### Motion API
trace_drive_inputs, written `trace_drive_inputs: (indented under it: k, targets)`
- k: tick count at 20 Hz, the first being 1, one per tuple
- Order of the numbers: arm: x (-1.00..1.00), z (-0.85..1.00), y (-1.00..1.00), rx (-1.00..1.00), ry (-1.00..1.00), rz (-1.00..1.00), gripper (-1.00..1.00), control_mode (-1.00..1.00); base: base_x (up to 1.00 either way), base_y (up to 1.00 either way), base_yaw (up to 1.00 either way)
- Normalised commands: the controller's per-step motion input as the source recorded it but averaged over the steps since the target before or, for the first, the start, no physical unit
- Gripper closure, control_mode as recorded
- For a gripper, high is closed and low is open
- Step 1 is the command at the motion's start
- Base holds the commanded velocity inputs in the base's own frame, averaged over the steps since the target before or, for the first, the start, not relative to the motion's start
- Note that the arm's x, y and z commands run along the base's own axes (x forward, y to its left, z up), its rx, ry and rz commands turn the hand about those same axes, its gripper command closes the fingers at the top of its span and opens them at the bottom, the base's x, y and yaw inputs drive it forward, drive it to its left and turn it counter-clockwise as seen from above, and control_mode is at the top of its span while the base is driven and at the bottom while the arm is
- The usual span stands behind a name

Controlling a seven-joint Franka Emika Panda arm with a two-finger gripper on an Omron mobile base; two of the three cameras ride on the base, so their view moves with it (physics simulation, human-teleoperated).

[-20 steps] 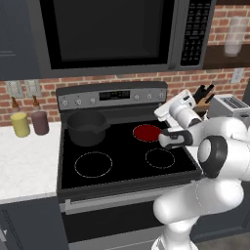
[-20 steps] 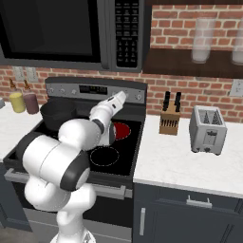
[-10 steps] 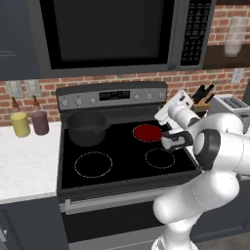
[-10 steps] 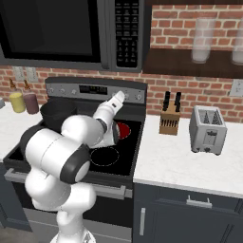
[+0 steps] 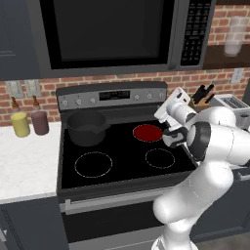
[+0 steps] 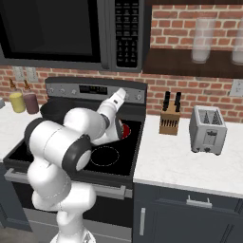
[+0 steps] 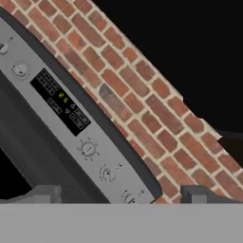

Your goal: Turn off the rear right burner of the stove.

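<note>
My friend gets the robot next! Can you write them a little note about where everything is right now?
Gripper: open, holding nothing, raised toward the knobs on the stove's grey back panel, not touching any.
Rear right burner: glowing solid red, so on. A dark pot sits on the rear left zone; the two front zones are plain white rings.
Done: hand brought up near the panel's right-hand knobs.
Left: reach the rear right burner's knob, turn it, check the red glow goes out.

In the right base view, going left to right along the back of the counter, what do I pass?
Yellow jar → maroon jar → stove back panel → knife block → toaster.
</note>
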Motion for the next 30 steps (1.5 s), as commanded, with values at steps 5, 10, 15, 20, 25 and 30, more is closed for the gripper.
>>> trace_drive_inputs:
  k: [5, 10, 15, 20, 25, 30]
  targets:
    - [0.22, -0.14, 0.0, -0.06, 0.0, 0.0, -1.0, -1.0, 0.0, 0.0, 0.0]
    - [0.12, -0.19, 0.0, 0.0, 0.0, 0.0, -1.0, -1.0, 0.0, 0.0, 0.0]
    - [0.17, -0.13, 0.0, 0.0, 0.0, 0.0, -1.0, -1.0, 0.0, 0.0, 0.0]
    - [0.27, -0.03, 0.0, 0.0, 0.0, 0.0, -1.0, -1.0, 0.0, 0.0, 0.0]
    - [0.26, -0.09, 0.0, 0.0, 0.0, 0.0, -1.0, -1.0, 0.0, 0.0, 0.0]
    - [0.09, -0.19, -0.07, 0.0, 0.0, 0.0, -1.0, -1.0, 0.0, 0.0, 0.0]
